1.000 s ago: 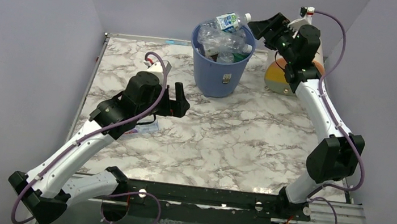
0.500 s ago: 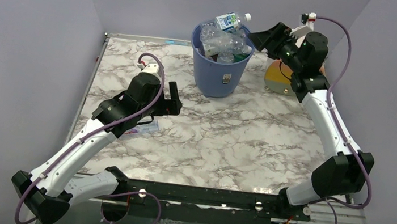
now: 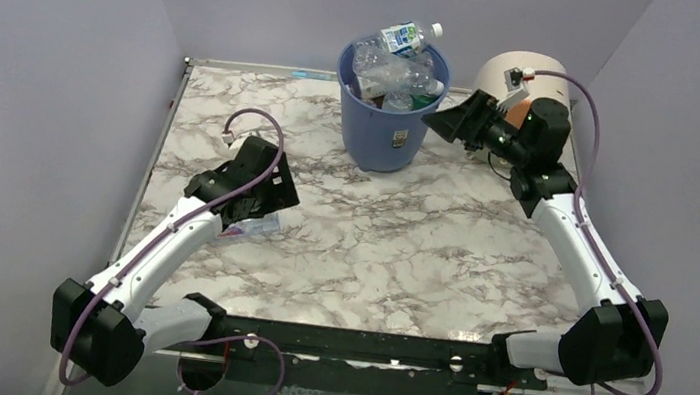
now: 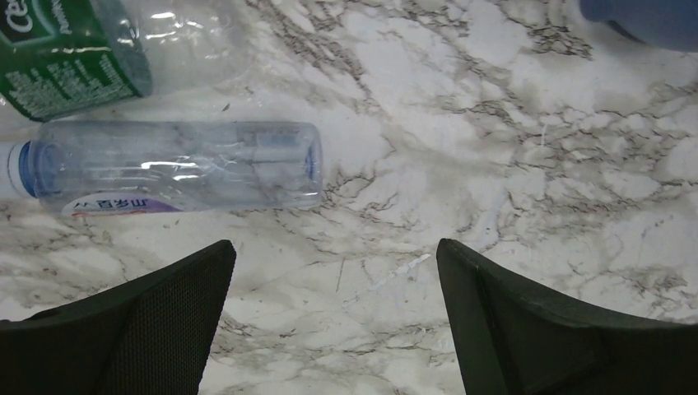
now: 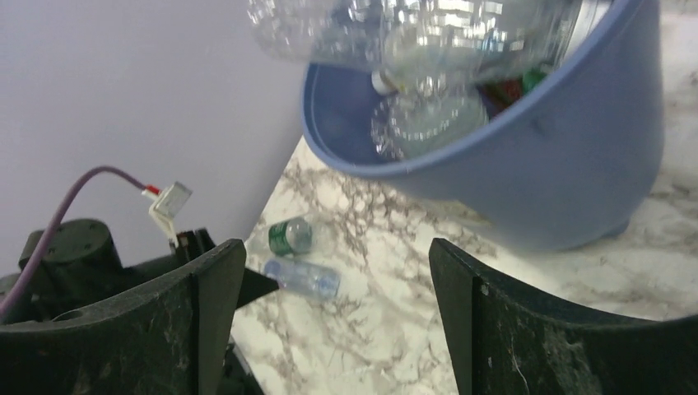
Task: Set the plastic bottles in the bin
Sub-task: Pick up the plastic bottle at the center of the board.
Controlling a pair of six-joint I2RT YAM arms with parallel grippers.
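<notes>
The left tool point(image 4: 333, 276) hangs low over the left side of the marble bench point(image 4: 510, 164), fingers spread wide and empty. Just beside it two bottles lie side by side on the bench: a clear bottle point(image 4: 177, 164) and a green-labelled bottle point(image 4: 74, 49). The right tool point(image 5: 336, 271) is likewise spread with nothing between its fingers, close to the right of the blue bin point(image 3: 386, 136). The bin stands far centre, heaped with bottles point(image 3: 397, 72), one above the rim. A cream drum point(image 3: 517, 72) stands far right.
</notes>
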